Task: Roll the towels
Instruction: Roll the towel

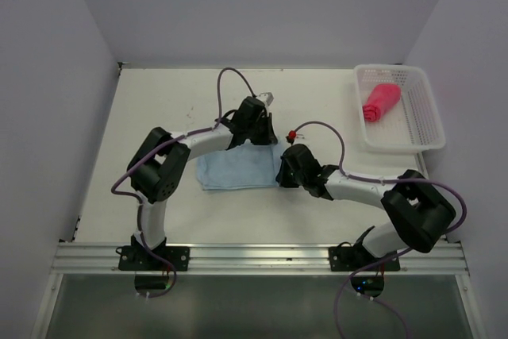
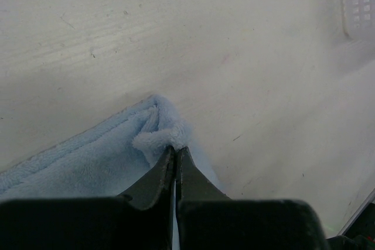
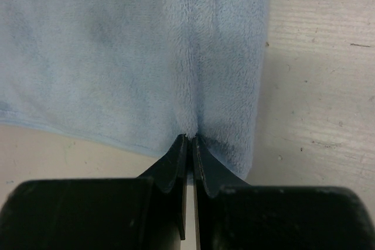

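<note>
Blue towel [image 1: 234,171] lies flat mid-table [image 1: 159,101], a little nearer the near edge, long axis left-right and roughly parallel to that edge. It looks folded double; layered edges show in the left wrist view. Left claw [image 2: 176,147] is closed on the towel's far right corner, with a small tuft of cloth bunched at the tips. Right claw [image 3: 188,139] is closed on the towel's near edge, close to its near right corner, and the cloth puckers into the pinch. From the top view both pinched corners and most of the right edge are hidden under the arms. Each wrist view shows only part of the towel. Pink towel [image 1: 379,102] sits rolled up inside the white basket [image 1: 425,129] at the far right corner of the table, long axis running from near-left to far-right, well apart from both claws. The roll's ends are too small to make out. The basket shows only as a blurred, cut-off corner in the left wrist view.
</note>
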`<state>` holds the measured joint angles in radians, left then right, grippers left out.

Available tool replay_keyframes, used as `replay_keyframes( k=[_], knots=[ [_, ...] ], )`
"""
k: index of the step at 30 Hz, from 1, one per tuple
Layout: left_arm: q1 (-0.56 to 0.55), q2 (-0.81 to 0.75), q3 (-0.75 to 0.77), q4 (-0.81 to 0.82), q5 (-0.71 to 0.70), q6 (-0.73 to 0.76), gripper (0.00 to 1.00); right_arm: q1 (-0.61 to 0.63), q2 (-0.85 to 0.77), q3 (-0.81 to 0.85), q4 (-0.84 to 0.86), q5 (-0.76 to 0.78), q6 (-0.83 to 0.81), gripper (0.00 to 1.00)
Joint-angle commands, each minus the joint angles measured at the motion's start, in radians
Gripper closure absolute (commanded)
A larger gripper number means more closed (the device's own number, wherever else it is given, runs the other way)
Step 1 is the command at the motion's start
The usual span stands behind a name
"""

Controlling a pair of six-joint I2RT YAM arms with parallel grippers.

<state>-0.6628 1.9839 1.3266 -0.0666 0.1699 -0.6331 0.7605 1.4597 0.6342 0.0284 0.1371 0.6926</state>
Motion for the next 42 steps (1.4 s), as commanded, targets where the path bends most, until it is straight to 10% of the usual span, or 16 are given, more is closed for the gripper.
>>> replay_keyframes(
  k=[1,21,42],
  knots=[
    [0.02,-0.048,0.002,0.091,-0.012,0.041,1.0,0.008,0.022,0.036,0.022,-0.024,0.018,0.98],
    [0.028,-0.017,-0.079,0.04,-0.122,0.056,1.0,0.005,0.031,0.082,-0.007,-0.088,0.03,0.9],
    [0.028,-0.03,-0.138,0.087,-0.104,0.047,1.0,-0.193,-0.19,-0.102,0.088,-0.233,0.195,0.5]
  ],
)
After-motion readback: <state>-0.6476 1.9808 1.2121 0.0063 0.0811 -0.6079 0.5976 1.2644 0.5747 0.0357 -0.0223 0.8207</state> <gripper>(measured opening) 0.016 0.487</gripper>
